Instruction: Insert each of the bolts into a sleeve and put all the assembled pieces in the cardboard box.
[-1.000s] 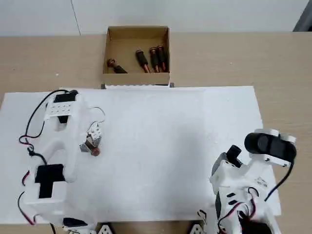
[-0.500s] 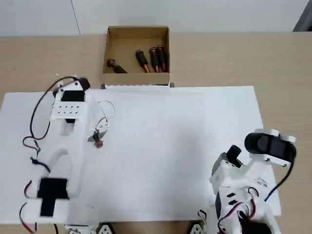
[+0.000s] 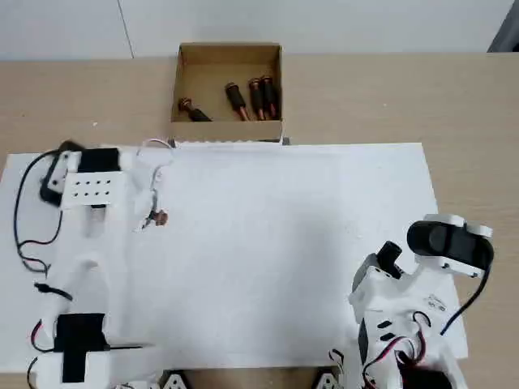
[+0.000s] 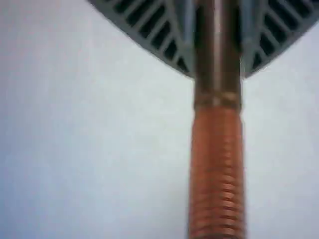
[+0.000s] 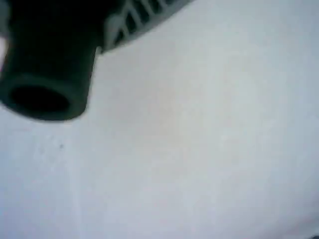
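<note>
White foam board [image 3: 284, 243] on a wooden table [image 3: 405, 97]; beyond it, an open brown cardboard box [image 3: 229, 49] holding four assembled pieces [image 3: 243, 101]. Right gripper [image 5: 84, 20], low at the board's right, clasps a black tubular sleeve [image 5: 47, 74]. Left gripper [image 4: 218, 30], over the board's left, pinches a copper threaded bolt [image 4: 218, 169]. Likely step: insertion; next, bring bolt tip to sleeve mouth, axes aligned.

A pale wooden table [image 3: 470, 105] carries a broad white sheet [image 3: 308, 243]; a plain white wall [image 3: 324, 20] stands behind.
</note>
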